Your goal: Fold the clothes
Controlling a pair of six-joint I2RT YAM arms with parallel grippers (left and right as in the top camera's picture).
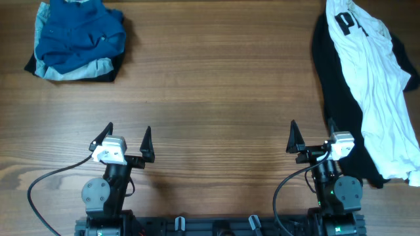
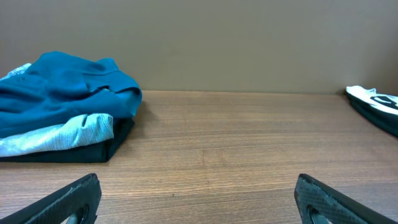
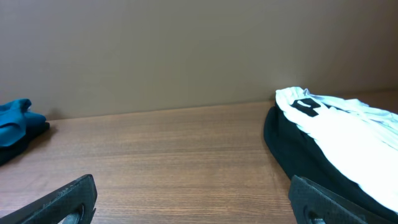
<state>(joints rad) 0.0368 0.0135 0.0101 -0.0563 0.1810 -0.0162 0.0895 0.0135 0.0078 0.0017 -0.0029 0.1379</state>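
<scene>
Because the white T-shirt (image 1: 377, 78) lies draped over a black garment (image 1: 326, 78) at the worktop's (image 1: 216, 85) right edge, a pinch could catch both layers or drag the shirt off the side. It sits ahead and to the right of the right end effector (image 1: 312, 126), apart from it; the blue pile (image 1: 79, 33) lies well ahead-left of the left end effector (image 1: 128, 130). Both stand wide open, empty.

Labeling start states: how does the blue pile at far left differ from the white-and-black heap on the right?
The blue pile is a compact bundle; the white-and-black heap sprawls long along the right edge of the table. The blue pile shows blue over pale blue over black; the heap is white over black. Both are soft garments lying loose on the table.
</scene>
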